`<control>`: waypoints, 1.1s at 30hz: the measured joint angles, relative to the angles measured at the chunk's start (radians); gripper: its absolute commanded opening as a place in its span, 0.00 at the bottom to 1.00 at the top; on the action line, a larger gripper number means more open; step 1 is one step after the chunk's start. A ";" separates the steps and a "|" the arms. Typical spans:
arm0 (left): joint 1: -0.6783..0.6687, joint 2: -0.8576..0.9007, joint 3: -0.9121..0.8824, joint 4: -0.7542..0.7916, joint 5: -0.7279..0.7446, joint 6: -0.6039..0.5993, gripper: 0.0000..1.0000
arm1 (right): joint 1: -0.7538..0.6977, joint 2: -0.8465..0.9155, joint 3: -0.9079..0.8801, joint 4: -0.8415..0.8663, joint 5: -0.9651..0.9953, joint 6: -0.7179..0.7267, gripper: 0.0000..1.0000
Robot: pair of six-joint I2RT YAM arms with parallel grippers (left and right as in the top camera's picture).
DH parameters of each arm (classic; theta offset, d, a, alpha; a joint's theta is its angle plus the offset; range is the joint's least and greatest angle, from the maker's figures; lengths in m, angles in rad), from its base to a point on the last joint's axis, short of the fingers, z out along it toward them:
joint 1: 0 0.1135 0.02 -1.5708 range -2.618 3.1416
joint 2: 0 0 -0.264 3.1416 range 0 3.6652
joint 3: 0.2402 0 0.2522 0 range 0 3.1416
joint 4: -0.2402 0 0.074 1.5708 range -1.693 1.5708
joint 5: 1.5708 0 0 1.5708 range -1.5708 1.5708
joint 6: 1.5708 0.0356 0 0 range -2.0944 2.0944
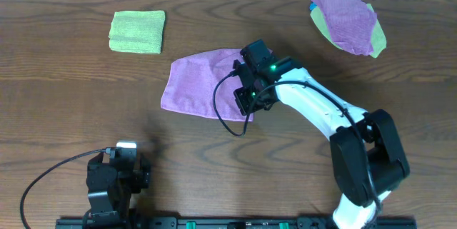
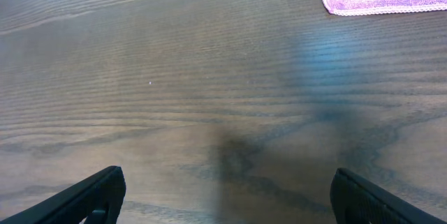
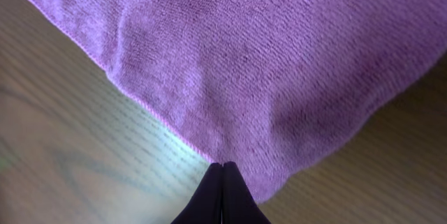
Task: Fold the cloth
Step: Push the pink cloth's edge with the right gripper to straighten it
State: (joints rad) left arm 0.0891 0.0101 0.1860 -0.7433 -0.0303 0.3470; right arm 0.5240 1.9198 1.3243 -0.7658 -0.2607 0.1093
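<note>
- Nearest in, at 7 o'clock on the table (image 1: 57, 108), the left gripper (image 1: 114, 174) sits parked with its jaws spread wide and nothing between them. Its wrist view shows bare wood and 1 hemmed corner of fabric up at 1 o'clock.
- Mid-table lies the purple-pink cloth (image 1: 196, 83), spread roughly flat. The right gripper (image 1: 245, 102) is down on its near right corner, about 4 o'clock on the cloth.
- Only the right wrist view shows the grip: the fingertips (image 3: 211, 188) are pressed together on the hem, with wrinkles fanning out from the pinch. From overhead the arm hides that.
- Handling call: it looks light, soft and limp, so it should drape and sag. The pile looks grippy, not slippery. Corners and hem are the places to hold.
- Only the overhead shows the far side: a light green ribbed cloth (image 1: 137, 31) at 11 o'clock and a mixed pile of cloths (image 1: 348, 18) at 1 o'clock, both well apart.
</note>
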 measured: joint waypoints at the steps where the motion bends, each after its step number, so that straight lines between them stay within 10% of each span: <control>1: 0.000 0.000 0.000 0.000 0.000 0.000 0.95 | 0.000 0.010 0.000 0.003 -0.001 -0.003 0.02; 18: 0.000 0.000 0.000 0.000 0.000 0.000 0.95 | 0.000 0.108 0.000 -0.006 0.003 -0.039 0.02; 33: 0.000 0.000 0.000 0.000 0.000 0.000 0.95 | 0.000 0.130 0.005 -0.358 0.100 0.061 0.02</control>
State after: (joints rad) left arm 0.0891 0.0101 0.1860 -0.7433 -0.0303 0.3470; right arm 0.5236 2.0495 1.3289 -1.1236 -0.1608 0.1703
